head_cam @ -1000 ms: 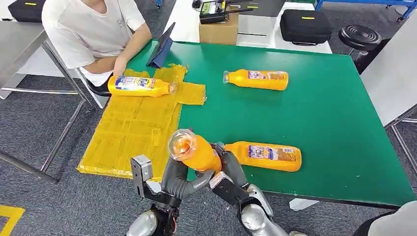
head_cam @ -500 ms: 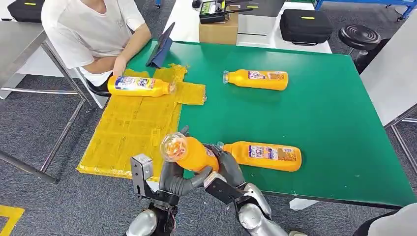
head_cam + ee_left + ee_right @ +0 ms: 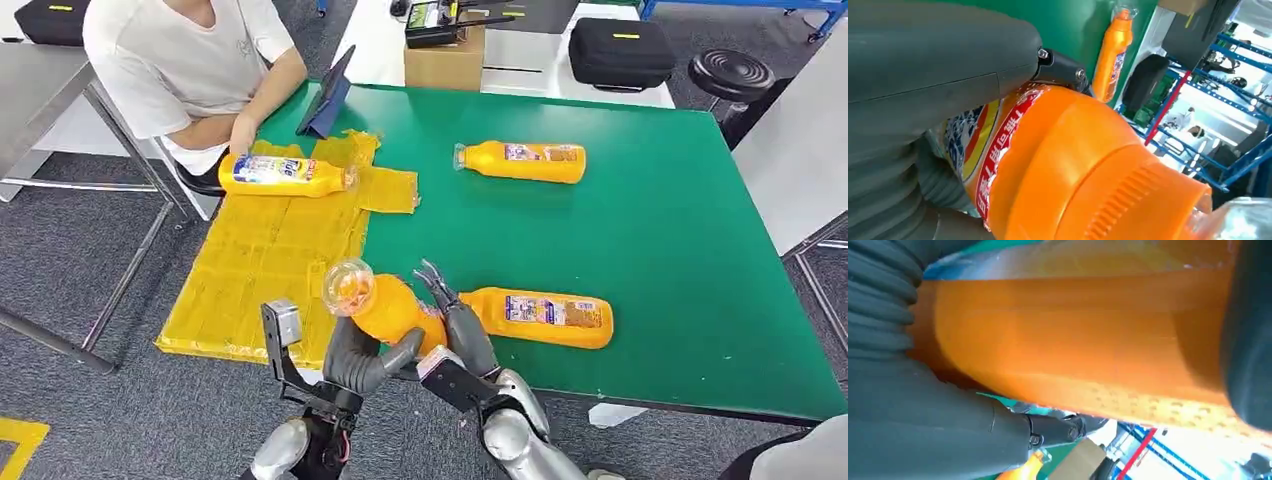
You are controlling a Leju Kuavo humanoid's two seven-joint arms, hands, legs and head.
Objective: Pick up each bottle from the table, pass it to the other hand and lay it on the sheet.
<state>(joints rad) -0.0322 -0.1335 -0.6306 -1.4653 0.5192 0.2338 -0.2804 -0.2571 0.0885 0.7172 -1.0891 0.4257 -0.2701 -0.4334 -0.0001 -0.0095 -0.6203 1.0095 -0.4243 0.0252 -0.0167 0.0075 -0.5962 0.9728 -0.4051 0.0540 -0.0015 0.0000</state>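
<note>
Orange bottle held tilted above the desk's near edge, clear cap end toward the yellow sheet, close in the left wrist view. Left robot hand wrapped around the body from below, grasping it. Right robot hand against the bottle's far side, fingers spread and lifting away; whether grasping or released, cannot tell. Second bottle lying on the green desk just beside the right hand; third bottle lying farther back. Fourth bottle lying on the sheet's far end, a person's hand just beside it.
</note>
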